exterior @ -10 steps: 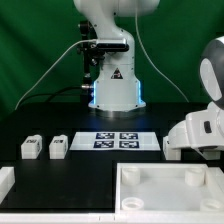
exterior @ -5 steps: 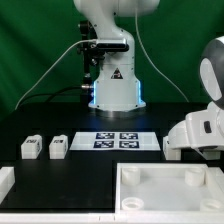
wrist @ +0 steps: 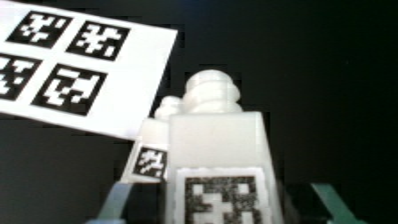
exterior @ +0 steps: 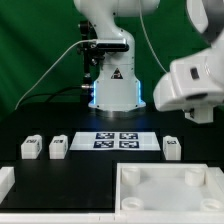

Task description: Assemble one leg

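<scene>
The small stubby white plastic leg (wrist: 217, 150) sits clamped in my part-closed pincer (wrist: 217, 205). I have just risen off the black table (exterior: 100, 170), lifting it clear; a second leg (exterior: 172, 148) lies beside the marker board (exterior: 115, 140). Pick judged complete; transfer to the large white square panel (exterior: 150, 200) comes next.

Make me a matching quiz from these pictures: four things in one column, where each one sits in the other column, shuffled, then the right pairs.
Things:
1. marker board
2. pair of legs
3. large panel
4. leg nearest the wrist camera

Places:
a. between the gripper's fingers
b. the exterior view's left of the marker board
c. nearest the exterior camera, toward the exterior view's right
d. mid-table, before the robot base

Pairs: 1-d, 2-b, 3-c, 4-a
</scene>
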